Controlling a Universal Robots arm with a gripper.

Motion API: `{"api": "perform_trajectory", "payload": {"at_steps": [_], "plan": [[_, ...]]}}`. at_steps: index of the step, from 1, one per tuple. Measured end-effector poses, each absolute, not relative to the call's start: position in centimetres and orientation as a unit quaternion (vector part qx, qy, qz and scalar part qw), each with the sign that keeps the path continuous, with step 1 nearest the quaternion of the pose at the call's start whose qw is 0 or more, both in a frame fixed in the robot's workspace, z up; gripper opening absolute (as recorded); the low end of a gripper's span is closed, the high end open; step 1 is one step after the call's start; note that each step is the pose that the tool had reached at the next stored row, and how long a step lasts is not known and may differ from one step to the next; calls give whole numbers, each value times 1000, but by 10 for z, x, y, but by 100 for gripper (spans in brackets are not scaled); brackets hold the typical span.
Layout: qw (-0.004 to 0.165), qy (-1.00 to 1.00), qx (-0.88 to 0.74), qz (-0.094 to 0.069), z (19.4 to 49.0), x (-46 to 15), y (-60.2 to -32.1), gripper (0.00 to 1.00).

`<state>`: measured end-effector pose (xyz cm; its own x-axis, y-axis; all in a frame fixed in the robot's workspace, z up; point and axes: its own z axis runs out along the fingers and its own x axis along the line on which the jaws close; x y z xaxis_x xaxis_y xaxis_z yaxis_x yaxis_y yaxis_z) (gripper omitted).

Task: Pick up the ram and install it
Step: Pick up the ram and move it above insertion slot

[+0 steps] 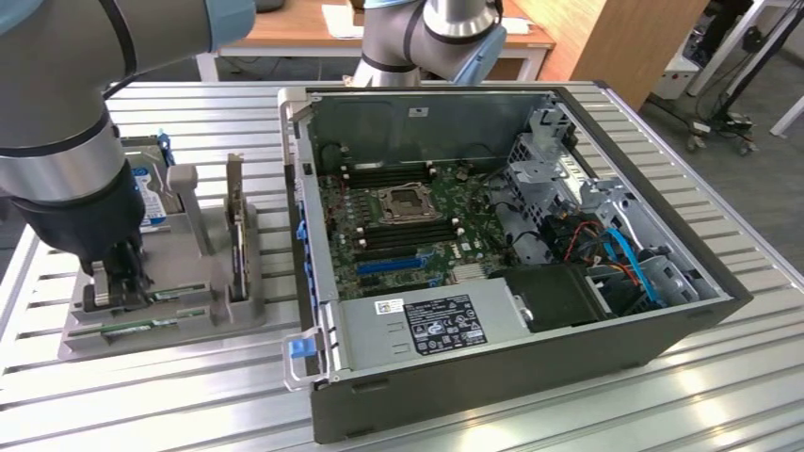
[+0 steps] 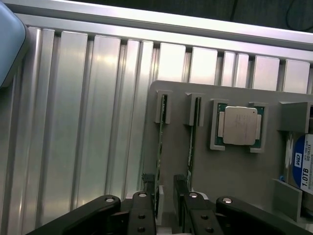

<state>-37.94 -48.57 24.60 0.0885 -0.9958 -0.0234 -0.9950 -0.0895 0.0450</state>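
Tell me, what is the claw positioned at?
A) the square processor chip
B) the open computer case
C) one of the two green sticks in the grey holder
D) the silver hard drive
C: the open claw has a finger on each side of one ram in the grey holder.

- The gripper [image 2: 164,198] sits at the frame edge, jaws apart, with one black finger [image 2: 146,208] on each side of the ram [image 2: 160,142]; contact cannot be judged.
- The ram stands on edge in a slot of the grey holder [image 2: 220,181].
- The second ram stick [image 2: 193,142] runs parallel, just beside it and outside the jaws.
- The processor [image 2: 239,125] lies flat in its own pocket, next to the second ram stick.
- The hard drive [image 2: 304,166], with a blue-white label, is cut by the frame edge.
- The grey holder rests on the slatted aluminium table [image 2: 83,127].
- A pale blue arm cover [image 2: 9,44] shows at a frame corner.
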Motion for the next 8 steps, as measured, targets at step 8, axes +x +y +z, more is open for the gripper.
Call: {"api": "perform_trajectory", "payload": {"at_steps": [8], "plan": [[9,-675,738,-24,243,-379,-487,29]]}}
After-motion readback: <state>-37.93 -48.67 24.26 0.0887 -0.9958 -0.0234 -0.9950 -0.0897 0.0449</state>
